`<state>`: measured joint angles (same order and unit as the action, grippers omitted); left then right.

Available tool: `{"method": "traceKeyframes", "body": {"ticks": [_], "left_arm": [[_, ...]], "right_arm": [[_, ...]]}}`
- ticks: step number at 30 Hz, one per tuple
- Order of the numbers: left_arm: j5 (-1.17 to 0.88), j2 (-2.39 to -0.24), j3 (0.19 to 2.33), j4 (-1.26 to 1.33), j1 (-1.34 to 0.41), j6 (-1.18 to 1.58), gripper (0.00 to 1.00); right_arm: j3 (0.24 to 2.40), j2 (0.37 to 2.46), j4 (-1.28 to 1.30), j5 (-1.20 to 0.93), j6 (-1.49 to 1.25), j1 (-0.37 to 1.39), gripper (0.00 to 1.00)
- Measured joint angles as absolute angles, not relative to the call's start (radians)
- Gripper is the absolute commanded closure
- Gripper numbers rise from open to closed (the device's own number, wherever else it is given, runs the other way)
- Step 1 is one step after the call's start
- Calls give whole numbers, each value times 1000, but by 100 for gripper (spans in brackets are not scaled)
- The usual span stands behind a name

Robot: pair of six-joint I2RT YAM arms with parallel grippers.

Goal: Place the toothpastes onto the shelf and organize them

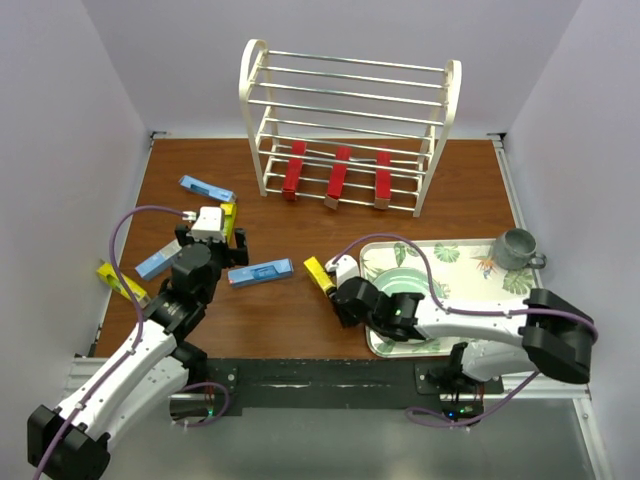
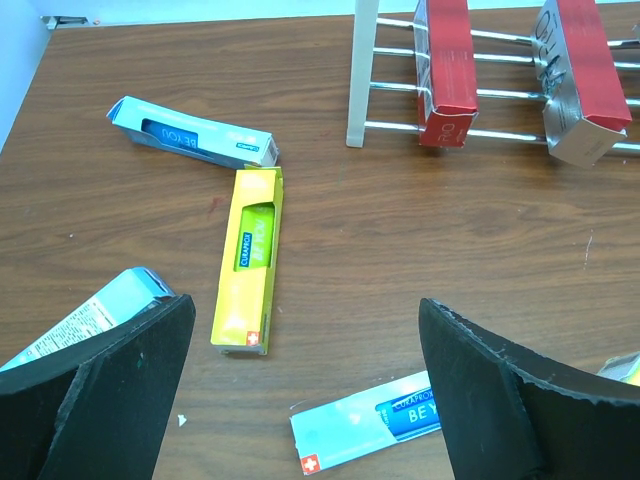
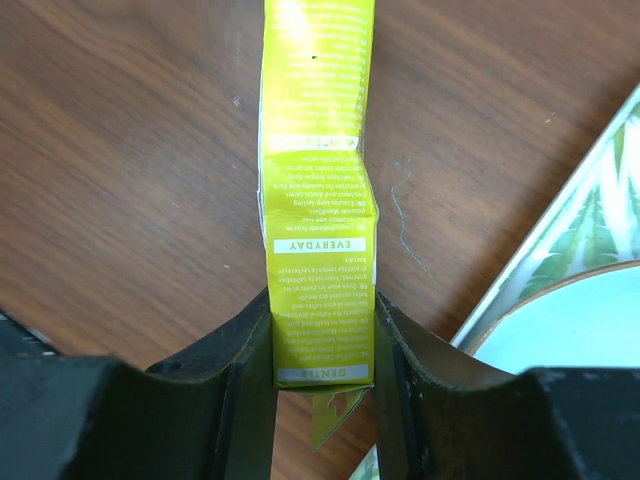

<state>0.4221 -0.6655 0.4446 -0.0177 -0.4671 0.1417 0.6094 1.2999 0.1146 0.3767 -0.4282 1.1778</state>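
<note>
A brown wood table [image 1: 300, 225] fills the floor of a booth with pale walls [image 1: 60, 120] at 9, 12 and 3 o'clock. Nearest, at 5 o'clock, lies a floral tray [image 1: 470, 262]. A plate [image 1: 385, 262] sits in it, mostly under the right arm. A grey cup [image 1: 515, 248] stands at the tray's far right corner, and I cannot tell whether it is inside the rim. The right gripper [image 3: 322, 300] is clamped on one end of the held yellow box [image 1: 318, 272], which points toward 10 o'clock just left of the tray. Whether that box touches the wood cannot be told. At 8 o'clock the edge yellow box [image 1: 120, 282] lies near the table's left side. The left blue box [image 1: 157, 261] is just past it, partly under the left arm. The near blue box [image 1: 260, 272] lies flat between the two arms. The left gripper [image 2: 305, 310] hangs over bare wood with its jaws spread wide and nothing between them. Ahead of it lies the mid yellow box [image 2: 248, 262], and beyond that the far blue box [image 2: 195, 132]; their ends meet or nearly meet. At 12 o'clock the white shelf [image 1: 252, 95] stands upright close to the far wall. On a low tier the left red box [image 1: 294, 170], middle red box [image 1: 338, 177] and right red box [image 1: 383, 177] lie across the rungs side by side and apart, with their near ends past the front rung.
</note>
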Motion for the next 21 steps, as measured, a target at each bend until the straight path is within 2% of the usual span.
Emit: {"method": "traceKeyframes", "body": {"ticks": [8, 21], "left_arm": [[426, -664, 445, -18, -480, 146, 1], [437, -646, 445, -18, -513, 153, 1]], "right_arm": [[712, 1180, 189, 387, -468, 1127, 89], [1013, 1139, 306, 550, -391, 848, 90]]}}
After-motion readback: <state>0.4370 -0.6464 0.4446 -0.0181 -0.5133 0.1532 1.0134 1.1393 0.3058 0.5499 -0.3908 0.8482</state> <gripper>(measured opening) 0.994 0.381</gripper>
